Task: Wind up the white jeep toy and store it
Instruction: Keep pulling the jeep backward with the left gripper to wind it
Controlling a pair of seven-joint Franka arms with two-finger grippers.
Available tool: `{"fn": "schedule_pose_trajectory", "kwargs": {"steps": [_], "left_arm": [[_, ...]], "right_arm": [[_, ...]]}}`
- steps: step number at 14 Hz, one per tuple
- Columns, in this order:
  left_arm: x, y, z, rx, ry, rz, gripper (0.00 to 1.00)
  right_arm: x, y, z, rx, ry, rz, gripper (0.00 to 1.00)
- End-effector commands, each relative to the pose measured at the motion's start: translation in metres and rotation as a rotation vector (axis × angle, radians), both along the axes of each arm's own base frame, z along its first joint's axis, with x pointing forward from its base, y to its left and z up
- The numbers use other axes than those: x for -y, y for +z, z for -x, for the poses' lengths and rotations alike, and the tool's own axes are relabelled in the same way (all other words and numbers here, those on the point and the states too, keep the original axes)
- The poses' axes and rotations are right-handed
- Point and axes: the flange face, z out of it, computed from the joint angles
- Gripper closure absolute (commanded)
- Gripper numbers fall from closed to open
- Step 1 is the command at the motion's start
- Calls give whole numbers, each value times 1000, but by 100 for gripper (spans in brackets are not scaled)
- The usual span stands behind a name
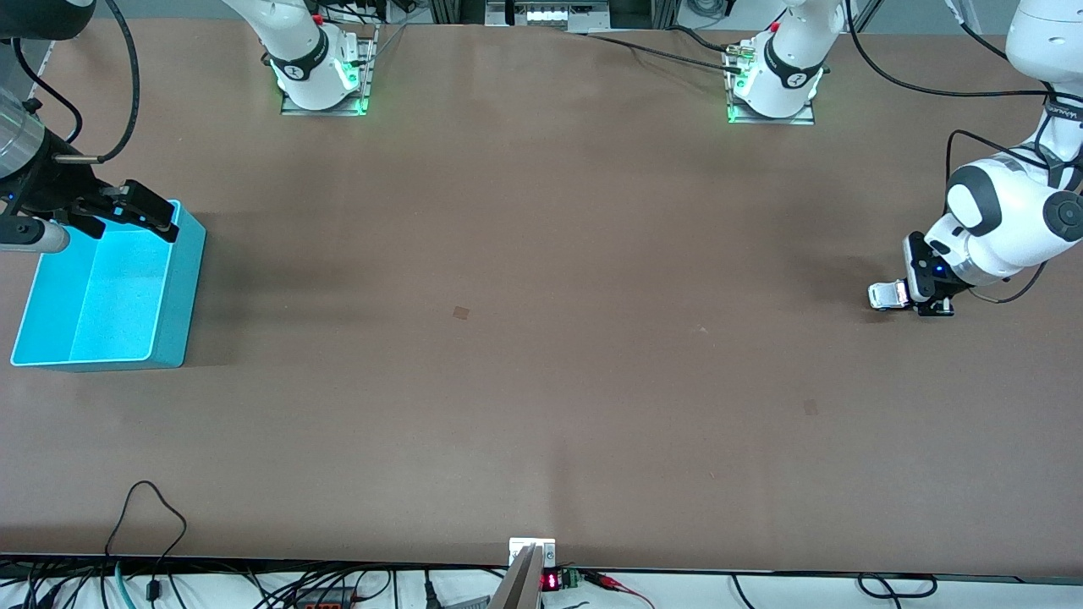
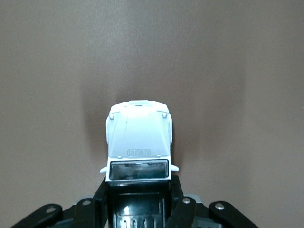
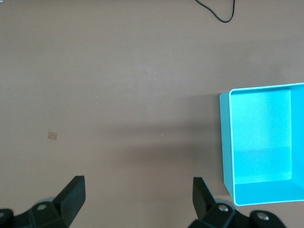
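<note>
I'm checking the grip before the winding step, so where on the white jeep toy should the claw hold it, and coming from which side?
Grip the white jeep toy across its black rear cabin, coming down from above, one finger on each flat side. The left claw is already shut there, which leaves the hood sticking out free and the wheels on the table. The sloped hood would probably be a poorer hold.

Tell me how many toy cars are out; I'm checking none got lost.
1. The jeep sits on the table at the left arm's end, clamped at its rear by the left gripper. The bin looks empty; no others show.
</note>
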Motion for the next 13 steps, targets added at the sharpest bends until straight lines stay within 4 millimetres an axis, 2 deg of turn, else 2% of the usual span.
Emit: {"fn": "schedule_pose_trajectory", "kwargs": {"steps": [1,3,4,5,6,10,12,13], "left_arm": [[-9,-57,14,-70,-22,29,92],[-13,-56,15,-68,-16,29,91],[-14,-55,14,-66,-15,27,79],[-15,-52,12,-63,-20,27,34],[-18,-48,10,-57,-18,24,0],[-16,-11,-7,-70,-24,29,0],[-16,14,-17,-108,-22,41,0],[-10,24,-20,-125,-29,50,0]], "right_arm": [[0,3,0,-6,2,-12,0],[0,4,0,-5,2,-12,0],[0,4,0,-5,2,-12,0],[0,4,0,-5,4,-12,0],[0,3,0,-6,4,-12,0],[0,4,0,-5,2,-12,0],[0,4,0,-5,4,-12,0],[0,4,0,-5,2,-12,0]]}}
